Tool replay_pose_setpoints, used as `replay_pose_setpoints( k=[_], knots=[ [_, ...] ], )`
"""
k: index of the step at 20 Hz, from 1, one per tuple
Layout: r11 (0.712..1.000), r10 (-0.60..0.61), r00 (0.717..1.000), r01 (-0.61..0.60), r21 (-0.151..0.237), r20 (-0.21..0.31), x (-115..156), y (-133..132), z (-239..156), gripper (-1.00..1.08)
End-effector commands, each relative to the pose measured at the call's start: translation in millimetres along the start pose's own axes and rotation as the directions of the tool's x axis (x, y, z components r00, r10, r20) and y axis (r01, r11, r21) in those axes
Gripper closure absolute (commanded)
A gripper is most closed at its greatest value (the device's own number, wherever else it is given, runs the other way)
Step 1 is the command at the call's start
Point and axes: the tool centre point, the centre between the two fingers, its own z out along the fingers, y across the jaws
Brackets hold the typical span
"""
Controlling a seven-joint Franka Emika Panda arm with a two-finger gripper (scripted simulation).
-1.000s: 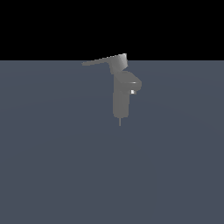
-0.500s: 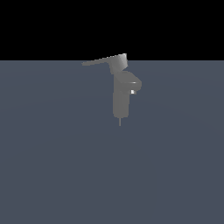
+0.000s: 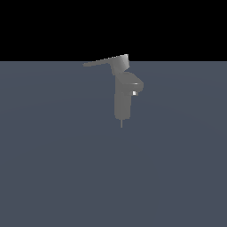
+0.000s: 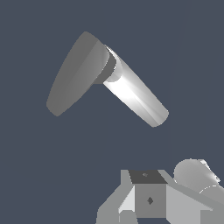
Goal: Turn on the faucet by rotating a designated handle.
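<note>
Mid-scene in the exterior view stands the faucet (image 3: 123, 99), handle (image 3: 103, 61) jutting toward that view's left, open slate floor (image 3: 53, 168) all round w/ plenty of room. My hand isn't in that view; only the wrist view shows it (image 4: 151, 199), and whether fingers are apart or together I can't tell.

Exterior view: standing off my arm and facing the faucet (image 3: 123, 99) level-on from some way back, with its handle (image 3: 103, 62) pointing toward the exterior view's left; my arm is not showing here.
Wrist view: riding on my wrist and looking from close by at the faucet (image 4: 133, 94), with part of my gripper (image 4: 151, 199) edging into frame.
Shared: both views are taking in the faucet against the blue-grey ground.
</note>
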Motion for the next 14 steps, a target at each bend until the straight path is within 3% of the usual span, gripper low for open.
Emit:
replay_pose_setpoints(
  k=[1, 7, 14],
  knots=[
    [0.998, 0.068, 0.998, -0.068, -0.007, 0.007, 11.4, -15.1, 8.4, 1.08],
    [0.974, 0.225, 0.974, -0.225, -0.031, 0.008, 37.1, -50.2, 32.7, 1.08],
    [0.915, 0.398, 0.917, -0.398, -0.062, -0.017, 63.5, -90.3, 67.8, 1.08]
  ],
)
